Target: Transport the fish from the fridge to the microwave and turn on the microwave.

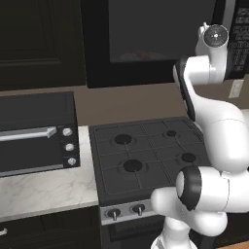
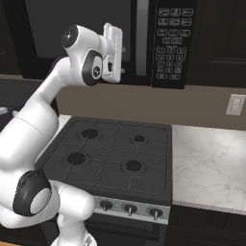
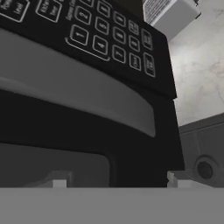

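Note:
The black microwave (image 2: 81,29) hangs above the stove with its door shut. Its grey vertical handle (image 2: 142,38) and button keypad (image 2: 173,43) are on its right side. My gripper (image 2: 123,58) is raised in front of the door, just left of the handle, pointing at the microwave. In the hand view the handle (image 3: 78,92) and keypad (image 3: 109,35) are very close, and my gripper (image 3: 119,179) stands open against the dark door with nothing between its fingers. A faint reddish patch (image 1: 141,53) shows behind the glass; I cannot tell if it is the fish. The fridge is out of view.
Under the microwave sits a black gas stove (image 2: 110,153) with front knobs. A black toaster oven (image 1: 36,133) with three round knobs stands on the marble counter (image 1: 48,189) at the left. More marble counter (image 2: 211,163) and a wall outlet (image 2: 235,104) lie to the right.

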Available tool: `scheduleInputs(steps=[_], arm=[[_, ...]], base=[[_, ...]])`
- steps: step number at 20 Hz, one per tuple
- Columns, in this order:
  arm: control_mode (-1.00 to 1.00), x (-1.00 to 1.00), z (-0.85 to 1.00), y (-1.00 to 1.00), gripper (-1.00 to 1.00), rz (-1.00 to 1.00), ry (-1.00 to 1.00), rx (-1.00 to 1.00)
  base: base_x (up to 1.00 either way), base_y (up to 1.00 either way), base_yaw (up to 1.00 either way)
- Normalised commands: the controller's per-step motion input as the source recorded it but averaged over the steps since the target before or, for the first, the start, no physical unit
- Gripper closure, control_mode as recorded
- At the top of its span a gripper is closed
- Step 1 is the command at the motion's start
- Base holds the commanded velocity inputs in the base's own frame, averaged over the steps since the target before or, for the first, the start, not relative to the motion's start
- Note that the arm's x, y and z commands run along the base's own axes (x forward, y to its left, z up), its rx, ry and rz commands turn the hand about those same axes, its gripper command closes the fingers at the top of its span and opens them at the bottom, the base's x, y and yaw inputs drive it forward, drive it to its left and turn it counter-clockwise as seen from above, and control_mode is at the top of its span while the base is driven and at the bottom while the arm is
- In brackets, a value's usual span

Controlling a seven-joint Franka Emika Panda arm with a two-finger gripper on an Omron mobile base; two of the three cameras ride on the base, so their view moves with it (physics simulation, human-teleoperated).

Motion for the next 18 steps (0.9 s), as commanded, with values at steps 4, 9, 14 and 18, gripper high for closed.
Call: scheduleInputs(steps=[4,9,14,18], arm=[[-1.0,0.06,-0.15,-0.01,-1.0,0.0,0.04,0.0],[-1.0,-0.12,-0.13,0.0,-1.0,0.0,0.0,0.0],[-1.0,-0.26,-0.04,0.0,-1.0,0.0,-0.02,0.01],[-1.0,-0.37,0.0,0.0,-1.0,0.0,-0.07,0.05]], base=[[0.0,0.0,0.0],[0.0,0.0,0.0],[0.0,0.0,0.0],[0.0,0.0,0.0]])
